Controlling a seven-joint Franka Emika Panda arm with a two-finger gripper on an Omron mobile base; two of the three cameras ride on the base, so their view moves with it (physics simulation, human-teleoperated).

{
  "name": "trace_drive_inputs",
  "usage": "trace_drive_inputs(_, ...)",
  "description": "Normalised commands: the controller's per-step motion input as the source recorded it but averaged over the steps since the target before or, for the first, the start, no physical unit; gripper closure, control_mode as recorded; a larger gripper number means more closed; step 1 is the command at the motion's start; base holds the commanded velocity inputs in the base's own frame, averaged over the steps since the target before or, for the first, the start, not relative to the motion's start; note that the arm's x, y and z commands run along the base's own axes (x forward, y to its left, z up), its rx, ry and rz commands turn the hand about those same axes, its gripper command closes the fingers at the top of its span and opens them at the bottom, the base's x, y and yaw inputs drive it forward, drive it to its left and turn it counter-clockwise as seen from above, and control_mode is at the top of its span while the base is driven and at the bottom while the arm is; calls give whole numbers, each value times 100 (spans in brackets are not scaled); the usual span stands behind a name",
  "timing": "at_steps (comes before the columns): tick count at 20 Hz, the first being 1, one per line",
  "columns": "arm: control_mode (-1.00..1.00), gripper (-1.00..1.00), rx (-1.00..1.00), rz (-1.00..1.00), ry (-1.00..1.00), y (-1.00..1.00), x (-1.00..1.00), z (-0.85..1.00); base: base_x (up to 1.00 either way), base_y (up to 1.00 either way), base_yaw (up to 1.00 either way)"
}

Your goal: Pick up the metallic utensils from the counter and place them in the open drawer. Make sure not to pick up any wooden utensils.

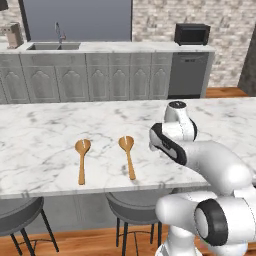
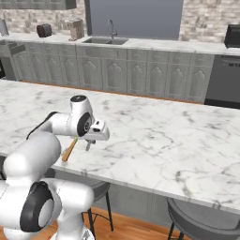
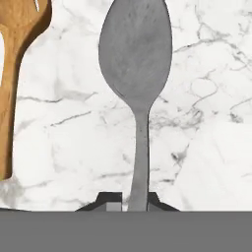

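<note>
A: Where is the spoon (image 3: 136, 74) sitting?

B: In the hand view it is lying on the white marble worktop (image 3: 206, 123), bowl toward the top of the picture, handle running straight down to the bottom. It is showing dull grey here, not shiny.

A: And the fingers (image 3: 110, 201)?

B: They are closing on the handle's lower end, one dark tip on each side, with a gap still showing on the left. They are at the handle, well away from the bowl.

A: Is the spoon leaving the surface?

B: Cannot tell. It is looking flat against the marble, but these views are not settling whether it is resting or lifted.

A: Anything beside it?

B: One wooden spoon (image 3: 15, 83) is lying near it, at the left edge of the hand view, roughly parallel and apart from it. The fingers are not touching that one.

A: What are the base views giving?

B: In the left base view two wooden spoons are lying side by side near the front edge of the worktop (image 1: 50, 130): one further left (image 1: 82, 159), one just left of the arm (image 1: 128, 154), bowls away from the robot. The arm is bending down over the front edge, hiding the metal spoon. In the right base view the gripper (image 2: 89, 143) is pointing down at the worktop (image 2: 164, 136) near its front edge, with a wooden handle (image 2: 69, 150) showing beside it.

A: Stools?

B: Two grey stools (image 1: 131, 206) are standing under the front overhang.
</note>
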Motion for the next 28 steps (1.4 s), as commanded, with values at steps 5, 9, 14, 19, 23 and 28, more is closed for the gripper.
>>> trace_drive_inputs(5,-100,100,-9,0,5,52,-60,100,0,0,0)
trace_drive_inputs(9,-100,100,-2,0,19,10,-42,100,0,0,0)
trace_drive_inputs(14,-100,100,13,-7,20,-18,-24,59,0,0,0)
trace_drive_inputs(19,-100,100,17,-4,0,-25,-47,0,0,0,0)
trace_drive_inputs(23,-100,100,17,-3,0,-26,-39,0,0,0,0)
trace_drive_inputs(28,-100,100,3,0,1,-8,-18,-21,0,0,0)
